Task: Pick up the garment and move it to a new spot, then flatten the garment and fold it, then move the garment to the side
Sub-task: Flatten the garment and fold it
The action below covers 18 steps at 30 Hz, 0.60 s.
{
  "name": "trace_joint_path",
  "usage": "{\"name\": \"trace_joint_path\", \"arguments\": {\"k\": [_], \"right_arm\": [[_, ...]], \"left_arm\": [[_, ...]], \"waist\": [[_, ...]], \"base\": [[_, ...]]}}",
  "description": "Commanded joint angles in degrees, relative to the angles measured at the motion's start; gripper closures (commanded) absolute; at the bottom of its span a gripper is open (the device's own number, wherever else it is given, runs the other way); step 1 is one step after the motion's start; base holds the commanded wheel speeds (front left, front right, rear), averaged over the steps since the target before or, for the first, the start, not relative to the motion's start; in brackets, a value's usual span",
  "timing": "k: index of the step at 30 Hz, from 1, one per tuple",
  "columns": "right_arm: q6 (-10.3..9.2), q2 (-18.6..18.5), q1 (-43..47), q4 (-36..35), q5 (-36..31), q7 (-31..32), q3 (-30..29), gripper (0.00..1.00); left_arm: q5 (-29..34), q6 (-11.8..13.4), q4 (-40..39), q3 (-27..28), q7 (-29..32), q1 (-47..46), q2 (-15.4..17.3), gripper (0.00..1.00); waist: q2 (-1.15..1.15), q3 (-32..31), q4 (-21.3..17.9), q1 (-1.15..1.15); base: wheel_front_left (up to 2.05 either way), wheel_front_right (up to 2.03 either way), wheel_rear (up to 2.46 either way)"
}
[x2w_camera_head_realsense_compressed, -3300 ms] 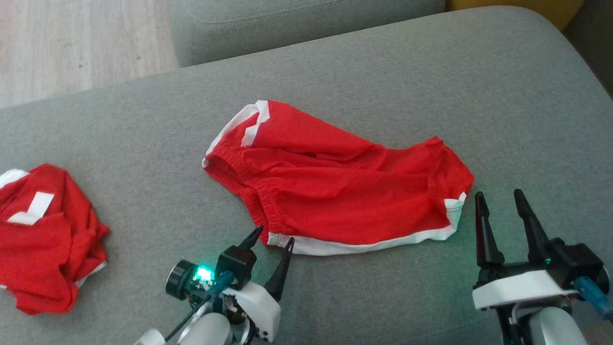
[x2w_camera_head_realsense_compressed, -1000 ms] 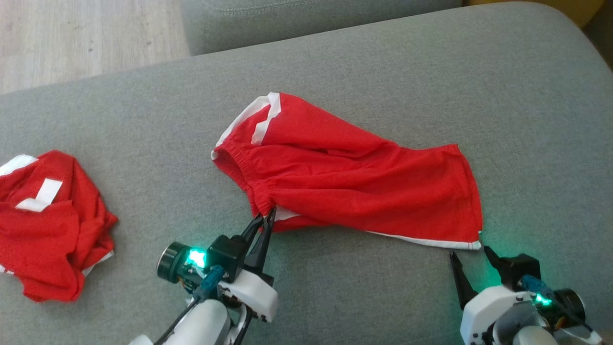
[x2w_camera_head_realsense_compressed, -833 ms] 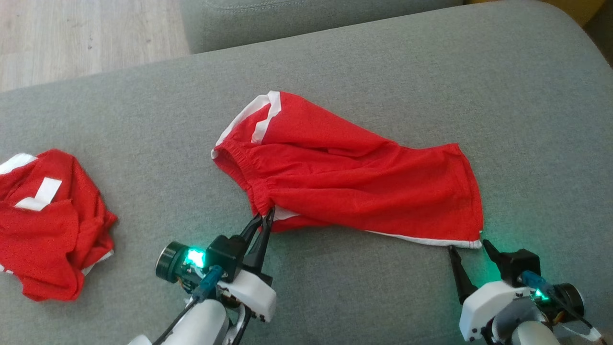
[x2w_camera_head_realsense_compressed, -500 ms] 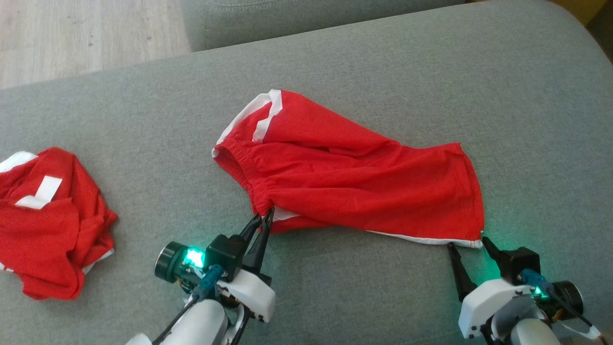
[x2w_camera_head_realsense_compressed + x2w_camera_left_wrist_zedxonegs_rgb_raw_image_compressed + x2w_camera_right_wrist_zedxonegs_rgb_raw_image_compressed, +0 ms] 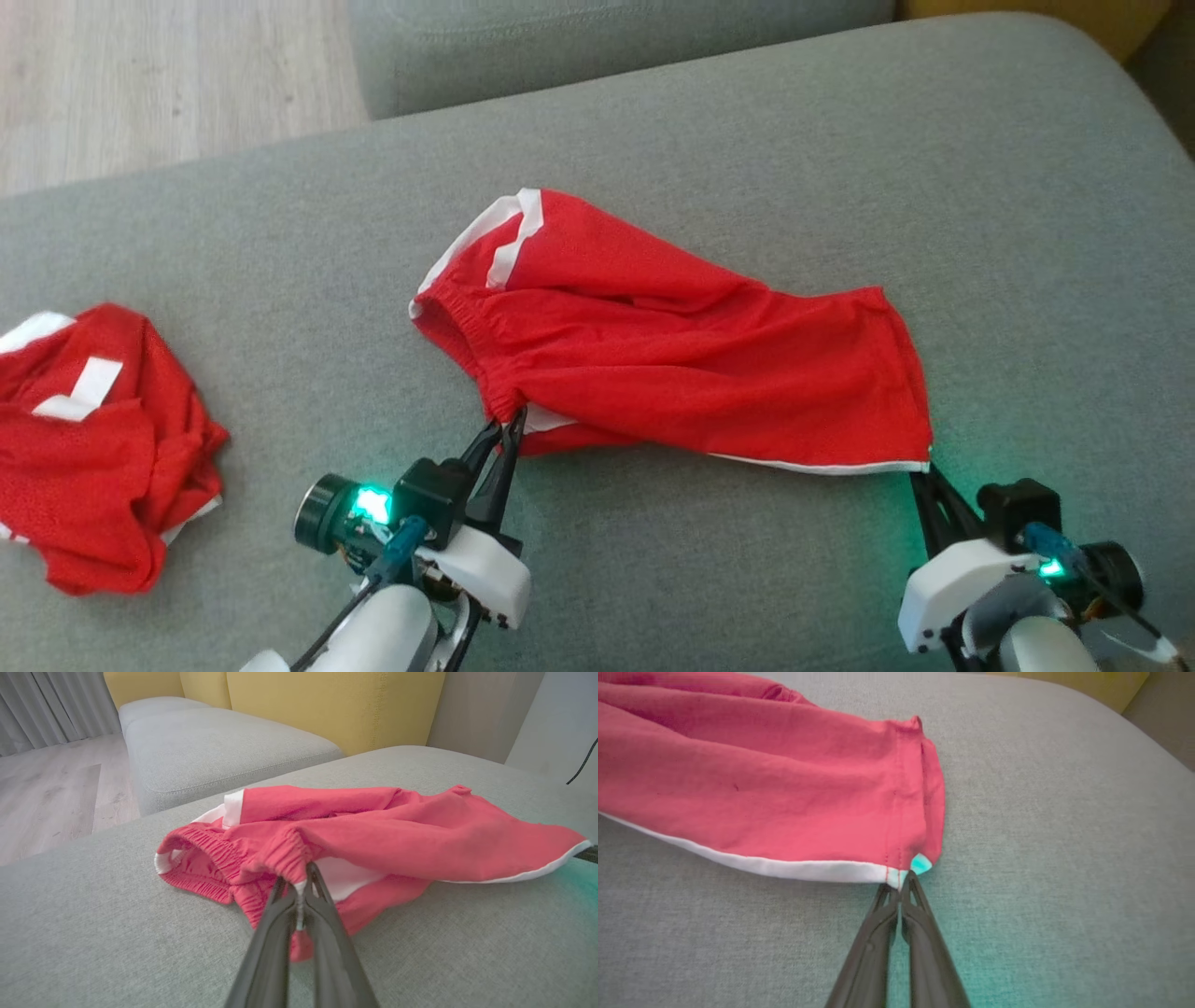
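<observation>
The left end effector [image 5: 509,425] pinches the waistband of the shorts [image 5: 672,359]. The right end effector [image 5: 924,476] is clamped on their white-hemmed leg corner. The shorts lie stretched between them on the grey sofa [image 5: 747,140], with a second red garment [image 5: 93,448] well to the left.

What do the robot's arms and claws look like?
Each arm is a pale, rounded forearm ending in a white angular shell. The left claw and right claw have two long, thin, dark fingers tapering to points. Beside each sits a black round camera with a green light, plus a blue plug and black cable.
</observation>
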Motion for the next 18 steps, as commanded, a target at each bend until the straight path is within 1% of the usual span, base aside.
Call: {"name": "trace_joint_path", "arguments": {"k": [1,6,11,18], "right_arm": [[-0.04,-0.3,-1.2,-2.3,-0.5,-0.9,1.0,1.0],[-0.04,-0.3,-0.1,-5.0,-0.4,-1.5,1.2,1.0],[-0.04,-0.3,0.1,-9.4,1.2,-0.8,1.3,1.0],[-0.04,-0.3,-2.6,-17.2,3.5,1.7,1.6,1.0]], "left_arm": [[-0.6,0.5,-1.5,1.5,-0.4,-1.9,1.2,1.0],[-1.0,0.7,-1.7,1.6,-0.6,-1.1,1.9,1.0],[-0.6,0.1,-2.5,1.0,0.0,-1.3,3.5,1.0],[1.5,-2.7,-5.8,-0.5,2.6,-4.9,7.7,1.0]], "waist": [[0.0,-0.8,-0.3,0.0],[0.0,-2.9,-0.7,0.0],[0.0,-4.6,-0.9,0.0],[0.0,-6.1,-0.9,0.0]], "base": [[0.0,0.0,0.0],[0.0,0.0,0.0],[0.0,0.0,0.0],[0.0,0.0,0.0]]}}
